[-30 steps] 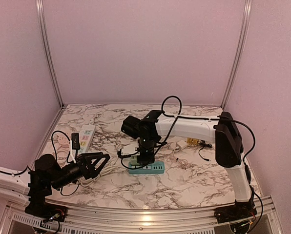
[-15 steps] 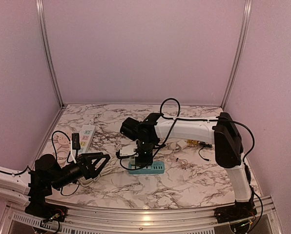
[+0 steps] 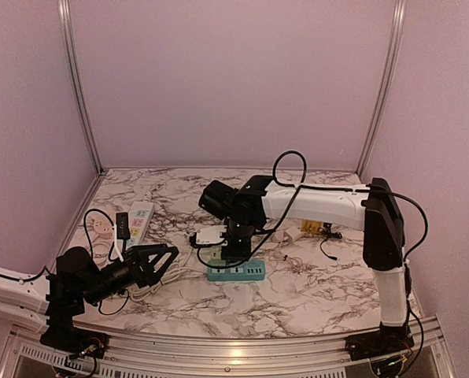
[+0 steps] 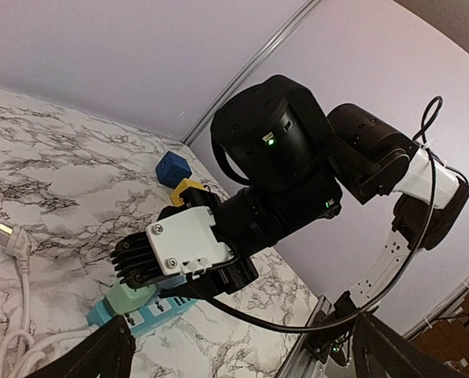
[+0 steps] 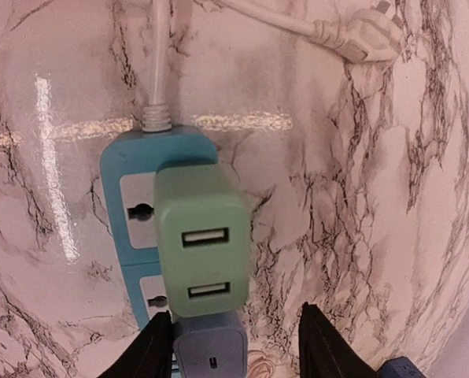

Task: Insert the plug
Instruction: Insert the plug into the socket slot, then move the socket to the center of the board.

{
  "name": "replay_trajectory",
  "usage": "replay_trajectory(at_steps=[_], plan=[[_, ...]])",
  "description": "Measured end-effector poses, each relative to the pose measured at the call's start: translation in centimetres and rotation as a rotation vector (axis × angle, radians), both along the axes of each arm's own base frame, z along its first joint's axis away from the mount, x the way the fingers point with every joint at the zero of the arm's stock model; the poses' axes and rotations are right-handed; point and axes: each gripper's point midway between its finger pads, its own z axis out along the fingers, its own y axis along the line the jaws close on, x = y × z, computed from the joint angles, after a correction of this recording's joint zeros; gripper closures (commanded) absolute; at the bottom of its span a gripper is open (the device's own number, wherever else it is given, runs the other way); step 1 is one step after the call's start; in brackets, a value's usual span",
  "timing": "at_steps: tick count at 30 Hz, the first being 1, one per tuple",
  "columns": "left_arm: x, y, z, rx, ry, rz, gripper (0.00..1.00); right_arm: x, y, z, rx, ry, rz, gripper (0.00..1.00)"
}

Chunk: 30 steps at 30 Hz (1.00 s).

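Green fills the middle of my right wrist view. The right gripper (image 5: 234,316) has its jaws parted and nothing clamped. The green plug (image 5: 201,240) sits just beyond the fingertips, seated in the blue power strip (image 5: 128,169), with its two USB slots facing the camera. Between the fingers lies a grey-blue block (image 5: 211,342) on the same strip; one finger is at its edge and the other stands clear.

A white cord (image 5: 160,55) leaves the strip's far end, and a loose white plug (image 5: 360,35) lies further off on the marble table (image 5: 337,197).

My left wrist view shows the blue cube (image 4: 173,168) behind the right arm. The left gripper (image 4: 242,324) has its jaws wide, holds nothing and is well apart from the blue strip. Only the top view shows the white power strip (image 3: 140,220) beyond it.
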Motion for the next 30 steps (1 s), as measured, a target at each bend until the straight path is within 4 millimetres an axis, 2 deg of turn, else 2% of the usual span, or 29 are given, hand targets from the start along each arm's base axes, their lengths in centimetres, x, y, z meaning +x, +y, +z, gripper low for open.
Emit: replay_trajectory(at_steps=[5,13,18,20,26,30], plan=[[0.0,-0.1,0.1,-0.001,0.0,-0.003,0.01,0.1,-0.1,1.7,0.035,-0.03,-0.002,0.49],[-0.1,-0.1,0.0,0.007,0.003,-0.008,0.01,-0.2,-1.2,3.0,0.053,-0.06,-0.014,0.47],[-0.1,0.4,0.4,0.01,-0.006,0.004,0.01,0.1,-2.0,5.3,0.091,-0.121,-0.036,0.42],[0.0,0.7,0.8,0.018,-0.016,0.015,0.01,0.3,-2.1,6.7,0.116,-0.158,-0.046,0.04],[0.3,1.3,2.2,0.04,-0.042,0.048,0.01,1.4,-3.1,11.5,0.206,-0.303,-0.099,0.01],[0.5,1.5,2.0,0.091,-0.044,0.067,0.01,2.8,-5.1,14.9,0.273,-0.462,-0.206,0.01]])
